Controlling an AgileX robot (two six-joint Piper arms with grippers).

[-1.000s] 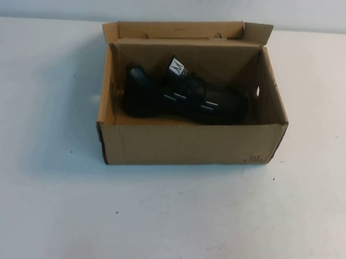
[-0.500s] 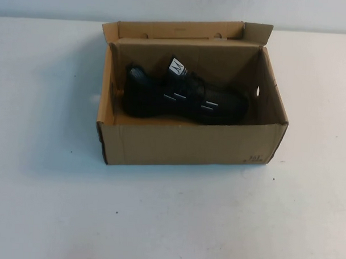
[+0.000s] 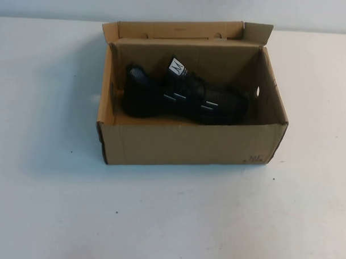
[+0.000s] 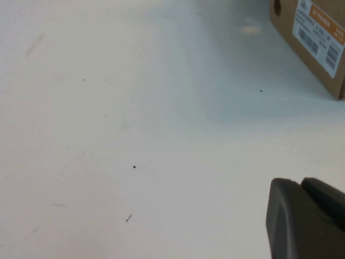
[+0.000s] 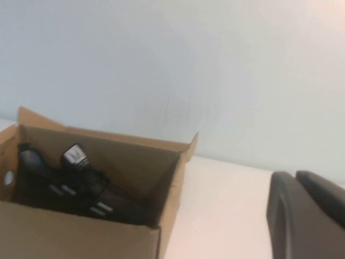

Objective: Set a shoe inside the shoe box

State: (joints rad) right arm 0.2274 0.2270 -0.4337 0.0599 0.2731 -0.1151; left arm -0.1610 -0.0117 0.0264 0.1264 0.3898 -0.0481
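Note:
The all-black shoe (image 3: 182, 98) lies on its side inside the open brown shoe box (image 3: 189, 144), toe to the right, with the white tongue tag up. The lid flap stands open at the back. Neither arm shows in the high view. My left gripper (image 4: 301, 186) is shut and empty over bare table, well away from the box's labelled corner (image 4: 312, 38). My right gripper (image 5: 295, 178) is shut and empty, off to the side of the box (image 5: 64, 237). The shoe (image 5: 70, 189) shows inside the box in the right wrist view.
The white table (image 3: 170, 220) surrounds the box on all sides. A pale wall runs behind the table's far edge. A white and orange label (image 4: 319, 35) is stuck on the box's end wall.

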